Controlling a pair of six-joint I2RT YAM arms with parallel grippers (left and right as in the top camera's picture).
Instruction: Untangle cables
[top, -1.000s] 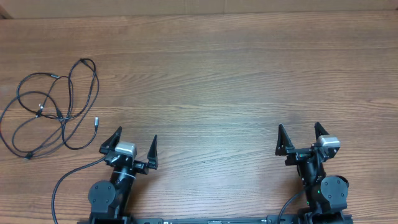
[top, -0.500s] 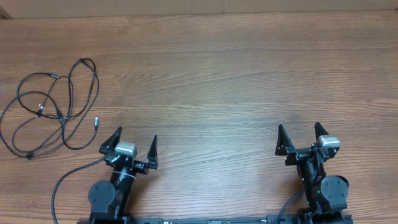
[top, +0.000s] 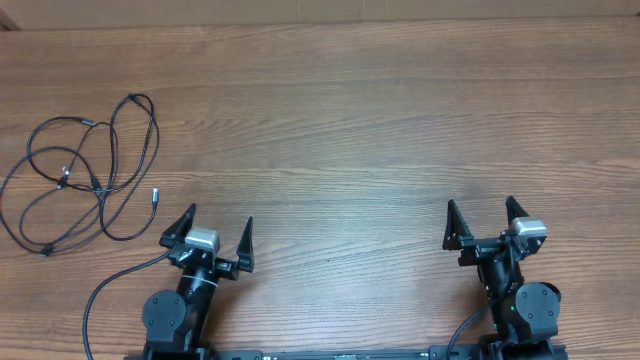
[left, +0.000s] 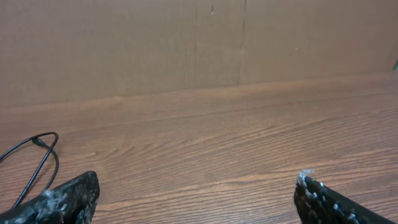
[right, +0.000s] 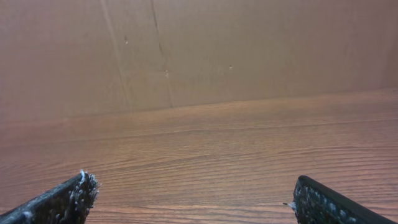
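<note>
The cables (top: 85, 175) lie as a loose tangle of thin black loops on the wooden table at the far left, with a small silver-tipped plug (top: 155, 195) pointing toward the back. One loop of the cables (left: 37, 155) shows at the left edge of the left wrist view. My left gripper (top: 218, 222) stands open near the front edge, to the right of the tangle and below it, holding nothing. My right gripper (top: 482, 208) is open too, far off at the front right, with only bare wood between its fingers (right: 68, 199).
The wooden table (top: 350, 130) stretches across the whole view. A brown cardboard wall (left: 199, 43) runs along its far edge. A thicker black arm wire (top: 110, 285) curves over the table at the front left beside the left arm's base.
</note>
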